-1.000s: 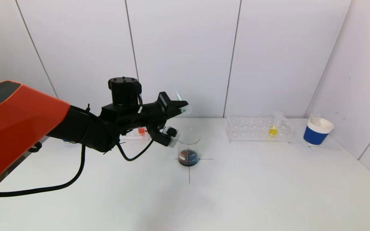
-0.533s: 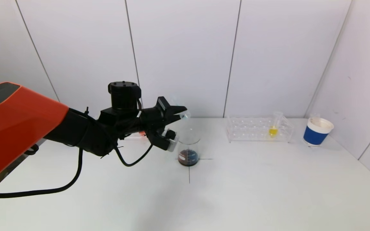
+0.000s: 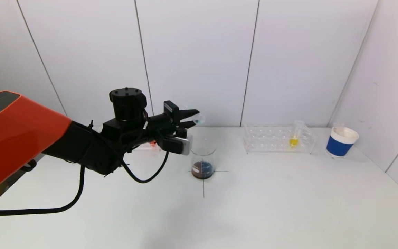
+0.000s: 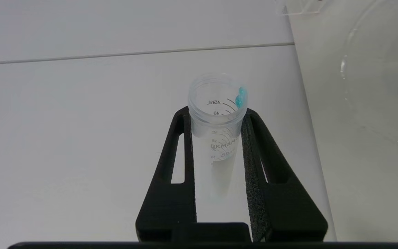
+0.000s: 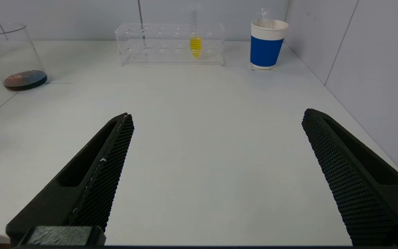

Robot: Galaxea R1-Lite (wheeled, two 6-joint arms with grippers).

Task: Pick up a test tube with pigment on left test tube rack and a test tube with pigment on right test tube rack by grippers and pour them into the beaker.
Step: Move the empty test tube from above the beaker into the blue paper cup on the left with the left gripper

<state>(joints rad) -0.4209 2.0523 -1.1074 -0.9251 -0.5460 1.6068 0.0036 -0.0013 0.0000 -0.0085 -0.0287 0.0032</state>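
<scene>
I'm looking at a lab bench: a white table (image 3: 254,207) boxed by plain panels, a glass beaker (image 3: 202,159) of dark liquid below my left jaws, a clear test tube rack (image 3: 277,139) beyond.

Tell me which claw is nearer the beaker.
Left. The left claw, clamped on an emptied test tube, hangs just above the beaker. The right claw is open, well above the table, far from it.

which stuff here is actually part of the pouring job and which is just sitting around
In the job:
- left gripper, shut on emptied test tube
- beaker with dark liquid
- yellow test tube
- right rack
- left rack, mostly hidden
- right gripper, open, idle

Lying about:
- blue paper cup
</scene>
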